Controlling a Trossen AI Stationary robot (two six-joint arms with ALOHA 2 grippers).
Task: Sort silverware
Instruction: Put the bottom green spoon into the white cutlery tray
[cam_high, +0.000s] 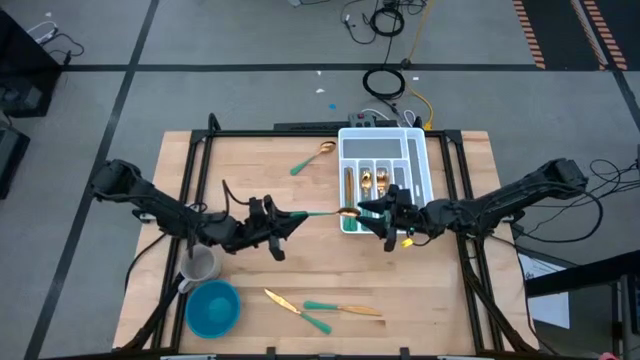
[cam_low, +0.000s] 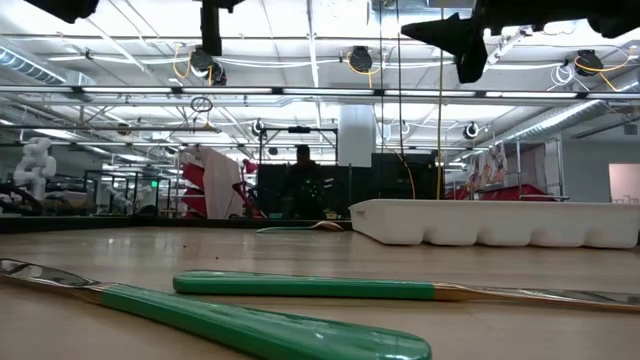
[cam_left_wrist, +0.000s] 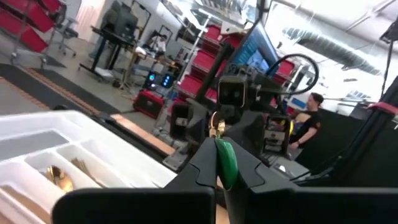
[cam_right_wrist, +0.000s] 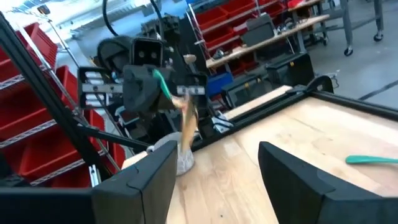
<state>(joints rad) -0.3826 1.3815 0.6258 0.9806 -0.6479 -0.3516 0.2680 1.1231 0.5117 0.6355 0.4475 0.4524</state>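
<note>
glossy teal/gold silverware (cam_high: 300, 305), white plastic tray (cam_high: 418, 150), wood table (cam_high: 250, 170)

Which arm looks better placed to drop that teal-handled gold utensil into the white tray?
Probably right: the open right gripper hangs beside the white compartmented tray. The left gripper holds the teal-handled gold utensil out toward it, farther from the tray.

a white compartmented tray (cam_high: 421, 160) sits at the far right part of the wooden table (cam_high: 250, 170). a grey mug (cam_high: 199, 266) stands near the table's front left, with a blue bowl (cam_high: 212, 307) just in front of it. cables (cam_high: 385, 82) lie coiled on the floor beyond the table.
</note>
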